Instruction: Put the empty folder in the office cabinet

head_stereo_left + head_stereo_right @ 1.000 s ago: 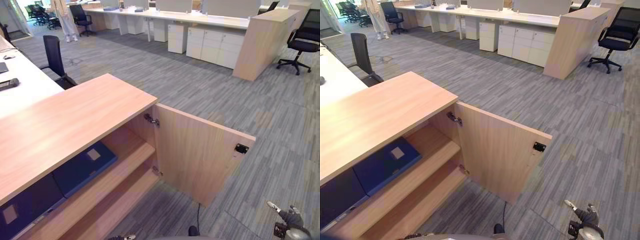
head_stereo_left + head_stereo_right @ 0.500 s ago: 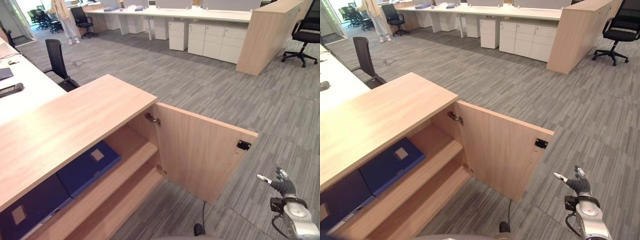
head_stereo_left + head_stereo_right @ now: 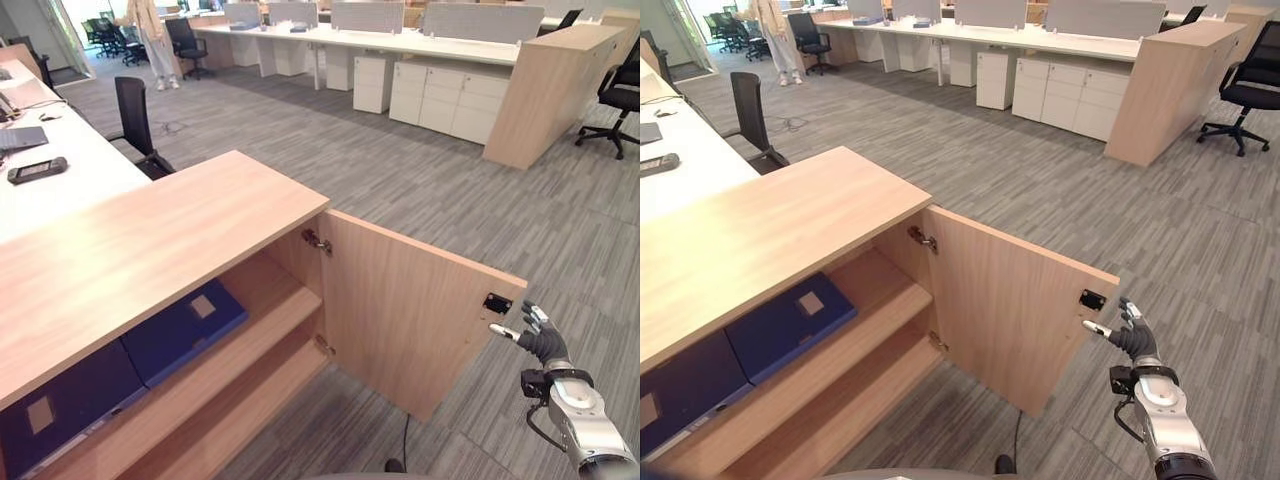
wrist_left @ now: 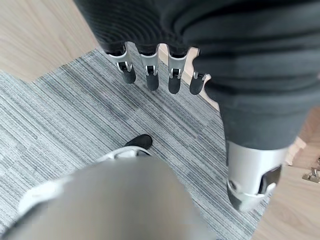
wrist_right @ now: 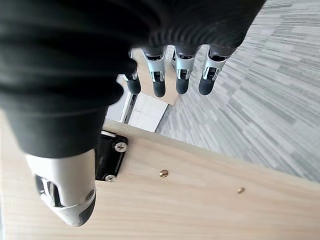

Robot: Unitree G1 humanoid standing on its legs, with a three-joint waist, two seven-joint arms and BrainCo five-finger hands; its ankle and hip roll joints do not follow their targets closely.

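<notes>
Right eye view has the right hand point(image 3: 1128, 335) raised by the free edge of the open cabinet door point(image 3: 1010, 310), fingers straight, holding nothing. Well beyond the door from it, the blue folder point(image 3: 790, 325) lies flat on the cabinet's upper shelf point(image 3: 875, 320)

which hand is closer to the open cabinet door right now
The right. The right hand is raised, open, just beside the cabinet door's free edge, by its black latch. The left hand hangs open over the carpet near the cabinet's front, holding nothing.
</notes>
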